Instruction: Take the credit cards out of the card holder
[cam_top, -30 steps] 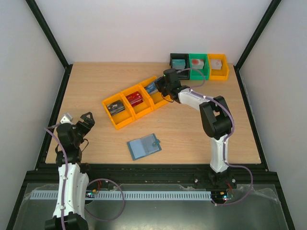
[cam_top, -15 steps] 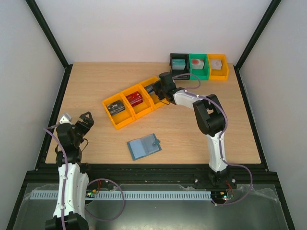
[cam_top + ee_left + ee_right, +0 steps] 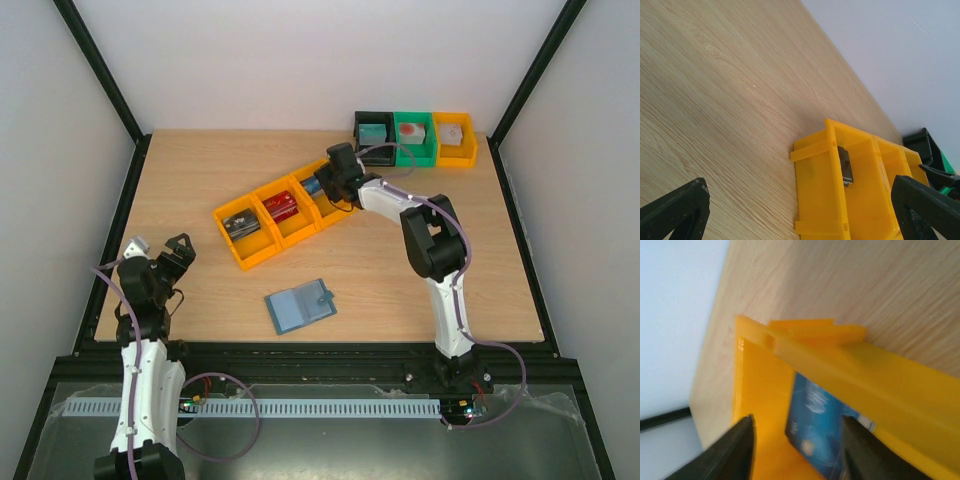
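The blue-grey card holder (image 3: 300,305) lies open on the table near the front. A yellow three-part tray (image 3: 248,254) holds a dark card (image 3: 241,223), a red card (image 3: 281,206) and a blue card (image 3: 314,184). My right gripper (image 3: 328,181) hangs over the right-hand compartment, open, its fingers (image 3: 737,450) straddling the blue card (image 3: 817,432) that lies in the bin. My left gripper (image 3: 158,249) is open and empty at the left front. Its view shows the dark card (image 3: 845,165) in the tray (image 3: 820,195).
Black (image 3: 374,132), green (image 3: 412,134) and yellow (image 3: 453,133) bins with small objects stand at the back right. Black frame posts and white walls border the table.
My right gripper has moved down over the tray's right compartment. The left arm has not moved.
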Controlling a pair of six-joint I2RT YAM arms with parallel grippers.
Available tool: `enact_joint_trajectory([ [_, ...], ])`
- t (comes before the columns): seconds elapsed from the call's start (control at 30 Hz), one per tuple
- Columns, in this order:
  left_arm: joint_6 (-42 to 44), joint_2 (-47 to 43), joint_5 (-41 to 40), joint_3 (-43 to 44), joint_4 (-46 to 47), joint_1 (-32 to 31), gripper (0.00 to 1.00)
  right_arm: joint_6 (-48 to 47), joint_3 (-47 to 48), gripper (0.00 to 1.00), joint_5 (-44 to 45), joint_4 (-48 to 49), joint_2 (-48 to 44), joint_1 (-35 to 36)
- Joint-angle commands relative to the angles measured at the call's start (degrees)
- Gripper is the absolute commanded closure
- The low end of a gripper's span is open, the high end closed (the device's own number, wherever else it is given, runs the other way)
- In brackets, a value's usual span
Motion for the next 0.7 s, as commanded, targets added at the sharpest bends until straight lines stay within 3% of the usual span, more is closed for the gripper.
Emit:
enact_joint_trajectory([
  [0.0, -0.3, 0.2, -0.4, -0.9, 1.2, 0.3, 0.0, -6.0, 5.4, 0.48, 4.1, -7.1, -0.9, 0.6],
  [0.07, -0.4, 0.2, -0.3, -0.9, 1.2, 0.4, 0.01, -7.0, 5.9, 0.36, 4.8, -8.5, -1.4, 0.6],
  [0.17, -0.3, 0.0, -0.4, -1.0, 1.2, 0.4, 0.0, -7.2, 5.9, 0.29, 4.9, -9.8, -1.8, 0.6],
  [0.4, -0.2, -0.4, -0.3, -0.8, 1.1, 0.5, 0.0, -12.8, 5.6, 0.28, 6.0, -11.5, -5.2, 1.3],
  [0.57, 0.1, -0.4, 0.5, -0.8, 1.5, 0.4, 0.01, -27.3, 4.5, 0.28, 4.6, -13.5, -12.8, 1.6],
  [0.67, 0.5, -0.6, 1.0, -0.7, 1.8, 0.4, 0.0, -36.5, 3.3, 0.28, 4.8, -19.6, -17.5, 2.1],
])
